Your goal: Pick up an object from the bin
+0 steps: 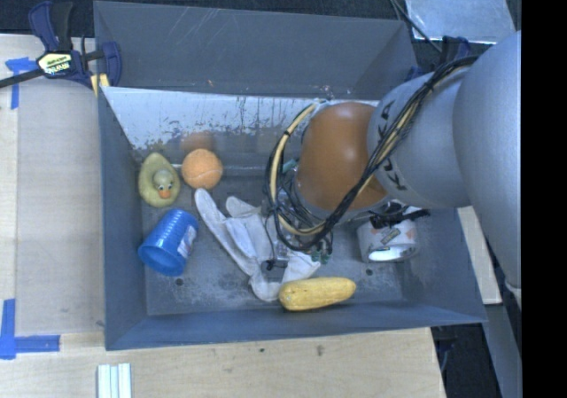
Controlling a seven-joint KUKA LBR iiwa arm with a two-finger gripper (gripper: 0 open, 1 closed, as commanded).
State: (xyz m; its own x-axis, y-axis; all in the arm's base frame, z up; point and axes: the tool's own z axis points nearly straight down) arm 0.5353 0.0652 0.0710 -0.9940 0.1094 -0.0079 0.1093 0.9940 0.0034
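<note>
Grey metal bin (120,237): gripper (282,256) is hanging over a crumpled white cloth (232,232), whose length is running up-left from it; jaw state cannot be told.

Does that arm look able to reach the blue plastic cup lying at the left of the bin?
Probably yes: the blue plastic cup lies with nothing on it, across the crumpled white cloth from the gripper.
</note>
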